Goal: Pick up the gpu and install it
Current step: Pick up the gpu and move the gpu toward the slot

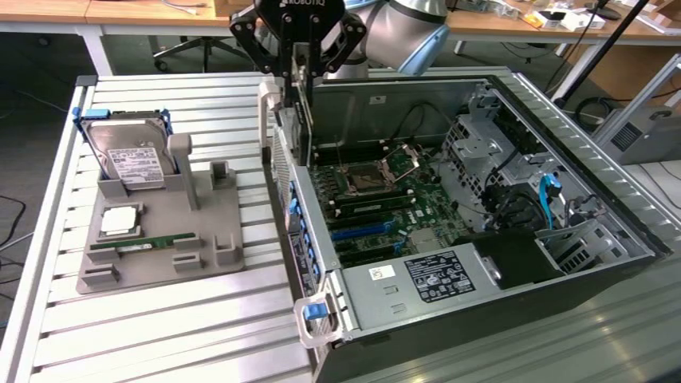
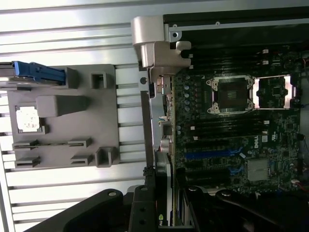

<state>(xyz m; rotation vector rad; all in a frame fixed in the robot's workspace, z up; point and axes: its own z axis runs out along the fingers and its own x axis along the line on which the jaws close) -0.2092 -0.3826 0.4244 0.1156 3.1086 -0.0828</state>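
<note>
The hand [image 1: 301,70] is pinching the gpu [image 1: 305,120] between its two fingers, gripping the card at its upper edge. The card hangs upright and edge-on below the fingers, a thin dark board reaching down toward the open computer case [image 1: 596,199]. It sits above the case wall on the exterior view's left, just beside the edge of the motherboard [image 1: 426,211]; whether it touches the wall I cannot tell. On the board, the CPU socket [image 1: 368,177] lies open near the card's lower end, and the blue slots [image 1: 356,231] lie a little further along.

Outside the case, on the exterior view's left, a grey holder [image 1: 213,247] rests on the slatted counter [image 1: 159,327]. It carries a hard drive [image 1: 130,155] in a blue frame, leaning upright, with a square silver chip [image 1: 117,219] and a narrow green RAM stick [image 1: 143,242] standing on its long edge near it.
</note>
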